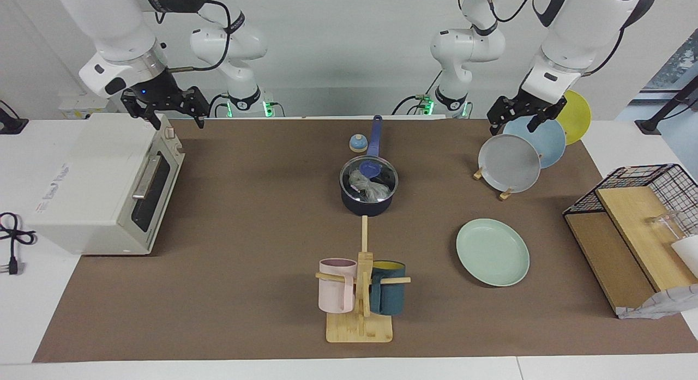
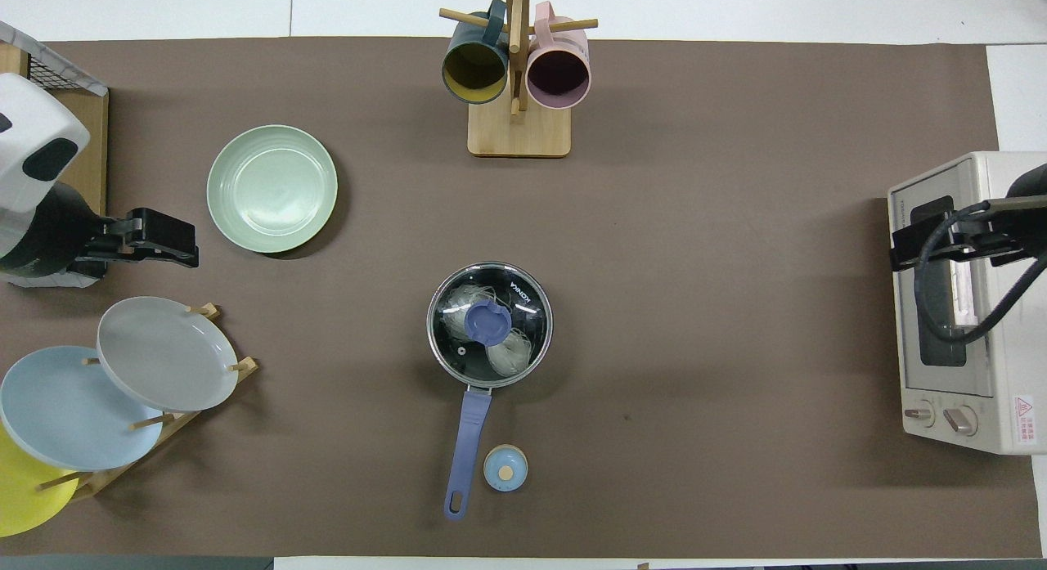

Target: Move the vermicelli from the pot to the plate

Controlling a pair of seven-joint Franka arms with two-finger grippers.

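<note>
The dark navy pot (image 1: 366,201) (image 2: 489,325) stands mid-table with its blue handle toward the robots. A glass lid with a blue knob (image 1: 369,168) (image 2: 488,322) covers it. The whitish vermicelli (image 1: 364,186) (image 2: 509,355) shows through the lid. The mint-green plate (image 1: 492,252) (image 2: 271,188) lies bare toward the left arm's end, farther from the robots than the pot. My left gripper (image 1: 512,126) (image 2: 155,241) is open and empty, up over the plate rack. My right gripper (image 1: 180,121) (image 2: 941,244) is open and empty, up over the toaster oven.
A white toaster oven (image 1: 103,184) (image 2: 965,300) stands at the right arm's end. A wooden rack with grey, light blue and yellow plates (image 1: 510,163) (image 2: 164,353) and a wire basket with boards (image 1: 632,227) stand at the left arm's end. A mug tree (image 1: 360,293) (image 2: 517,79) stands farther out than the pot. A small blue bell (image 1: 357,143) (image 2: 505,468) sits beside the pot handle.
</note>
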